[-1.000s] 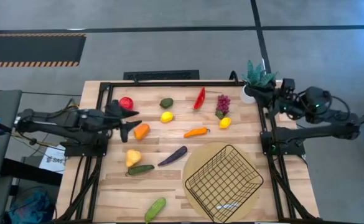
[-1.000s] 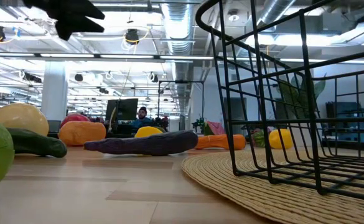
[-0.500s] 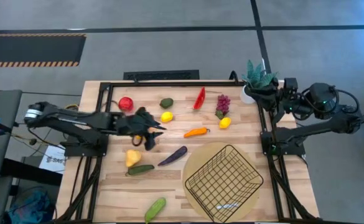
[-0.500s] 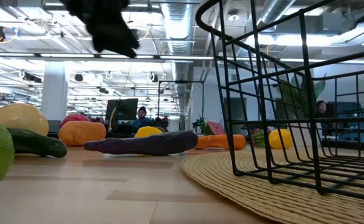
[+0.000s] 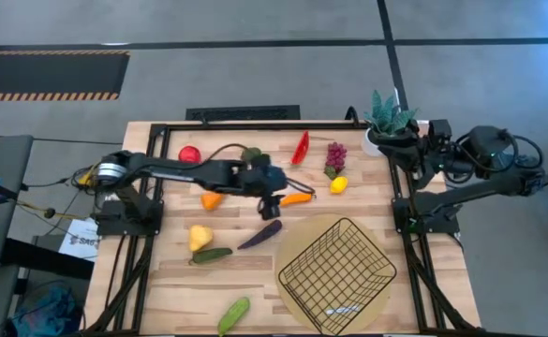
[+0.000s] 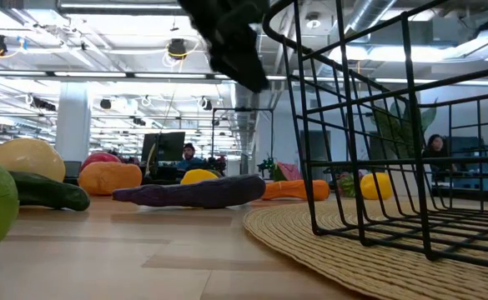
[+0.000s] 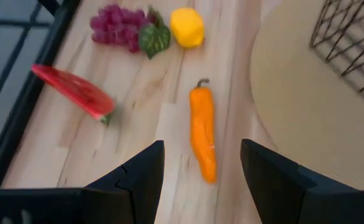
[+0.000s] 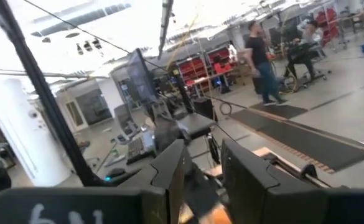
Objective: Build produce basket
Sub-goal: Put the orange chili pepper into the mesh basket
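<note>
— Left pincer (image 7: 199, 163) hangs parted and empty over the orange carrot (image 7: 203, 131), mid-counter; right arm waits aside.
— Reaching step, then: lower, close, carry it to the empty basket (image 5: 337, 274).

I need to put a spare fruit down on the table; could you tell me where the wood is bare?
Bare wood lies between the green cucumber and the round mat at the near edge. The middle is crowded: the left gripper, open, hangs by the orange pepper and aubergine.
</note>
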Available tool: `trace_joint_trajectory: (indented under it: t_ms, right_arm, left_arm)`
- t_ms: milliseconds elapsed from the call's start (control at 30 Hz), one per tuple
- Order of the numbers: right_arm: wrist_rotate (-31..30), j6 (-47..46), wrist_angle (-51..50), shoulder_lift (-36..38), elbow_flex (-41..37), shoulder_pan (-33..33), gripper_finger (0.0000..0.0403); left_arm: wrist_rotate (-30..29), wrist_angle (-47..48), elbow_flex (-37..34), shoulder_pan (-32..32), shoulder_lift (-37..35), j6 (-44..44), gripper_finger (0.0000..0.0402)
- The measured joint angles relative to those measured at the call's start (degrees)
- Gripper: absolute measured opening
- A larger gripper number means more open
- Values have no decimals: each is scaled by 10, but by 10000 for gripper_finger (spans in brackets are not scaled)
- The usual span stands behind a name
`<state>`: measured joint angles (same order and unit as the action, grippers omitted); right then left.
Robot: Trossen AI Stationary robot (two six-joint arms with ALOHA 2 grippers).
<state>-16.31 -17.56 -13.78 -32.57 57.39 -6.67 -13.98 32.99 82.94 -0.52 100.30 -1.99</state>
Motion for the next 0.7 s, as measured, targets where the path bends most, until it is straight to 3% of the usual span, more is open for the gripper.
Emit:
trace_joint_trajectory:
  t_ms: [300,533,700]
  right_arm:
    - [60,80,5,1,93,-42,130]
    - [77,105,-4,1,131,-78,130]
    - [77,105,-22,0,132,-96,129]
  left_arm:
    - [11,76,130,-3,135,4,199]
    - [12,87,180,-8,206,-6,199]
    - [11,85,186,-10,219,-23,199]
